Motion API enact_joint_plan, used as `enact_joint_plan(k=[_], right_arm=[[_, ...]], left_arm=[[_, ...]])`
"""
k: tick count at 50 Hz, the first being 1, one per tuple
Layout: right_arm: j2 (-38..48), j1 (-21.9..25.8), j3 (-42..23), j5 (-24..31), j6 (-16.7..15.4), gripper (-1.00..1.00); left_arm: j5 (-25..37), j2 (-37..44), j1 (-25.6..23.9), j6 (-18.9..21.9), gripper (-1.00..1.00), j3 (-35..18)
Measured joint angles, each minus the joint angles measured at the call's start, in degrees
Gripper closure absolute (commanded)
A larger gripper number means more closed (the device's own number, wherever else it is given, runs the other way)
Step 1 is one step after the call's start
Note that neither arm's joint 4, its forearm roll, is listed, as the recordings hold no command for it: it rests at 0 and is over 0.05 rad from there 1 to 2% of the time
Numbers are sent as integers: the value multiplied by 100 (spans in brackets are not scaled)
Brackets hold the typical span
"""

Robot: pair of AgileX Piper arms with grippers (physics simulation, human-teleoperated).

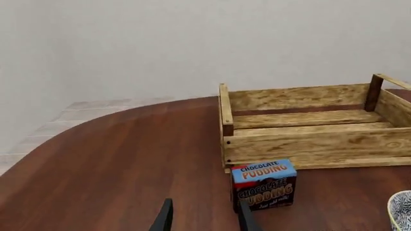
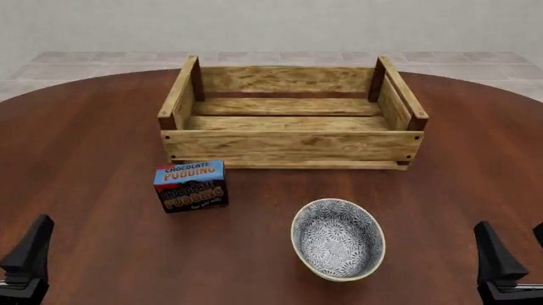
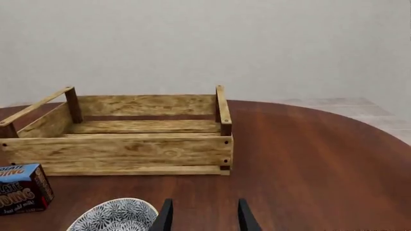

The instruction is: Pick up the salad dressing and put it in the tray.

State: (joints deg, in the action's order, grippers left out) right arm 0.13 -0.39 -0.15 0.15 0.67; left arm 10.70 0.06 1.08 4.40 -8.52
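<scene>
The salad dressing is not in any view. The tray (image 2: 288, 145), a light-wood slatted crate with darker corner posts, stands at the far middle of the table, and nothing shows inside it; it also appears in the left wrist view as the tray (image 1: 308, 139) and in the right wrist view as the tray (image 3: 128, 149). My left gripper (image 1: 205, 221) is open and holds nothing, low at the near left. At the near right, my right gripper (image 3: 204, 219) is also open and holds nothing. Both are well short of the tray.
A blue-and-brown chocolate pudding box (image 2: 190, 185) stands in front of the tray's left corner. A round blue-patterned bowl (image 2: 337, 239) sits nearer, right of centre. The round wooden table (image 2: 85, 159) ends in tiled floor and a pale wall beyond.
</scene>
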Motion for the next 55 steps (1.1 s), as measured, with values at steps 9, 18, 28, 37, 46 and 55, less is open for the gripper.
enact_joint_plan(k=[9,18,28,37,46,55], right_arm=[[9,-2,3,2,1,-100],[32,11,5,2,-17,-100],[50,22,7,10,-24,-100],[72,37,7,12,-43,-100],[102,38,7,0,-48,-100],[125,38,8,-11,-48,-100]], left_arm=[[632,-3,127,162,-100,-566],[1295,-1,326,300,-100,-1053],[1831,39,682,366,-100,-1442],[2102,168,1075,273,-100,-1630],[2221,368,1550,159,-100,-1802],[2150,613,2007,103,-100,-1780]])
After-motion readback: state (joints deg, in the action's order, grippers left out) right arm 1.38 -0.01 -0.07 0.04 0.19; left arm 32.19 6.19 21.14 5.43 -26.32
